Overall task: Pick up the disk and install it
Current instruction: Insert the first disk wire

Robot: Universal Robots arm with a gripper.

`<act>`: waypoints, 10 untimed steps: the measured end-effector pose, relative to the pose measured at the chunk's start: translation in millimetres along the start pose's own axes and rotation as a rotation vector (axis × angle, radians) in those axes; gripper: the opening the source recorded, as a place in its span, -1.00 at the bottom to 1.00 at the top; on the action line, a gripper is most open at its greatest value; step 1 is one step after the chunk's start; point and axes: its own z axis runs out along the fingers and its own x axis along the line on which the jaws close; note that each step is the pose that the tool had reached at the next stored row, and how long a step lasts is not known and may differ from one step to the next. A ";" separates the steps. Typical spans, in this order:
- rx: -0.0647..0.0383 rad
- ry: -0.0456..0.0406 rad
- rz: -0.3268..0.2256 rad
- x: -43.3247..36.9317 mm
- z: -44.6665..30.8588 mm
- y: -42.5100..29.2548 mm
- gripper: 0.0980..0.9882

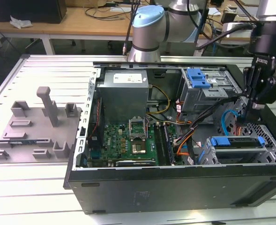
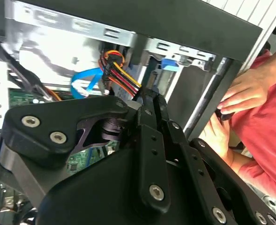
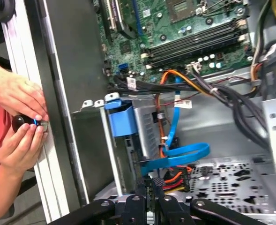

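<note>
Disk (image 1: pixel 234 142) with blue side rails sits in the metal cage at the near corner of the open computer case (image 1: pixel 175 183), on the exterior view's right; its blue rail (image 3: pixel 121 119) stands on edge in the first wrist view. Pincer (image 1: pixel 253 107) hangs just above and behind the cage, fingers nearly closed in both wrist views (image 2: pixel 152 99) (image 3: pixel 149 182), close to a looped blue cable (image 3: pixel 182 157) and a red-yellow-black wire bundle (image 2: pixel 119 70). A person's hands (image 3: pixel 20 101) grip a small dark object beside the case wall. Farther in lies the green circuit board (image 1: pixel 128 140). Grey plate with posts (image 1: pixel 30 131) rests on the table (image 1: pixel 34 197), well apart.
</note>
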 end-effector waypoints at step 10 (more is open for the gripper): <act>-0.003 -0.0682 -0.028 9.2 3.8 2.2 -0.85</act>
